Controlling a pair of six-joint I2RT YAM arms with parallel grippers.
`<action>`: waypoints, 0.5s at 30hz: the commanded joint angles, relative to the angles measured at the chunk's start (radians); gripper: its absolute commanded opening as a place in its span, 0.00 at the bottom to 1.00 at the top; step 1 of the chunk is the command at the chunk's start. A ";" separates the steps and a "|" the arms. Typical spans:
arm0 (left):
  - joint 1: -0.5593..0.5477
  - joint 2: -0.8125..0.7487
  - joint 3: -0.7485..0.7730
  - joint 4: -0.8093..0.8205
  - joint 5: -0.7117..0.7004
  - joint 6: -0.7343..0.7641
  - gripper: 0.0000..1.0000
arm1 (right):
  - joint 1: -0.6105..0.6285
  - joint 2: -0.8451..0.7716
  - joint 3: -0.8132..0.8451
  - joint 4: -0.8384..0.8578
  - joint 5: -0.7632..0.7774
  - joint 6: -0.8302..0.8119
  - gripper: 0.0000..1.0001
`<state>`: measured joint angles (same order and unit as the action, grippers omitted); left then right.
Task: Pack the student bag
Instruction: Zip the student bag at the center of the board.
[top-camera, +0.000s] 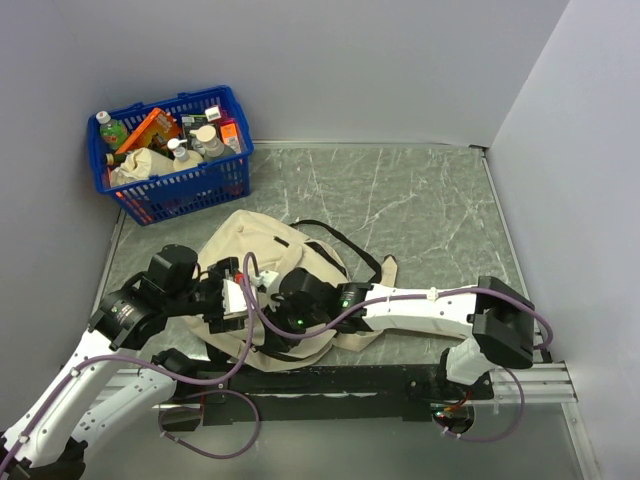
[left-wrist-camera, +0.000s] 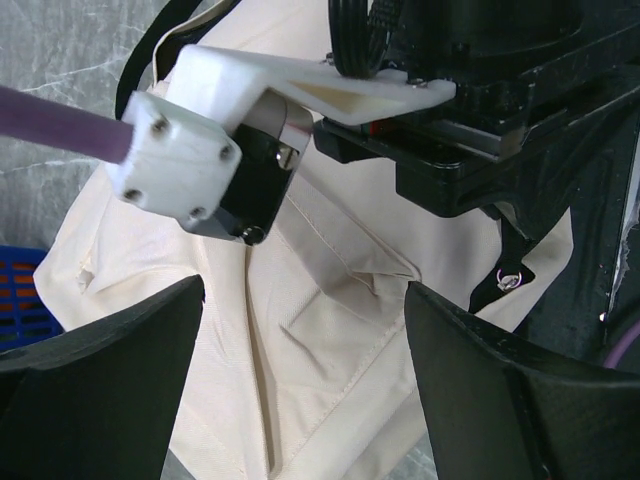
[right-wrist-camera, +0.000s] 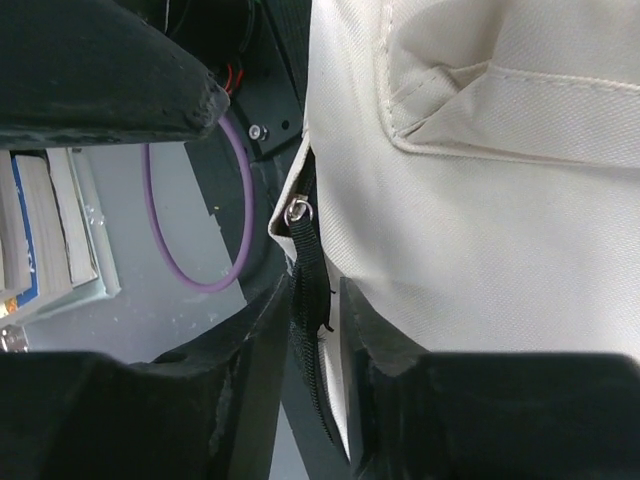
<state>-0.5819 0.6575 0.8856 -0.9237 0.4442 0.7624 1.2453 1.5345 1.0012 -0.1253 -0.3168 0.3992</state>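
The student bag (top-camera: 270, 250), a cream-beige backpack with black straps (top-camera: 345, 240), lies flat in the middle of the table. My left gripper (top-camera: 230, 300) hangs open just above the bag's near-left part; in the left wrist view its fingers (left-wrist-camera: 110, 380) spread wide over the cream fabric (left-wrist-camera: 320, 340) and hold nothing. My right gripper (top-camera: 278, 298) is right beside it, closing on the black zipper pull (right-wrist-camera: 305, 260) at the bag's edge (right-wrist-camera: 480, 220). The pull also shows in the left wrist view (left-wrist-camera: 510, 280). The bag's inside is hidden.
A blue plastic basket (top-camera: 170, 150) full of bottles and packets stands at the back left. Books (right-wrist-camera: 40, 230) lie stacked by the table's near edge, beside a purple cable (right-wrist-camera: 200, 230). Grey walls close in the left, back and right.
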 joint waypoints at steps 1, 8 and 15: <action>0.004 0.002 0.032 0.039 0.021 -0.018 0.86 | -0.007 0.010 0.042 0.007 -0.015 -0.007 0.24; 0.004 0.004 0.026 0.043 0.030 -0.011 0.85 | -0.110 -0.040 -0.015 0.042 -0.024 0.032 0.00; 0.004 0.021 0.021 0.054 0.039 -0.003 0.84 | -0.297 -0.037 0.065 -0.039 -0.002 -0.048 0.00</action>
<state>-0.5819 0.6655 0.8856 -0.9077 0.4480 0.7582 1.0534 1.5322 0.9947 -0.1379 -0.3573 0.4110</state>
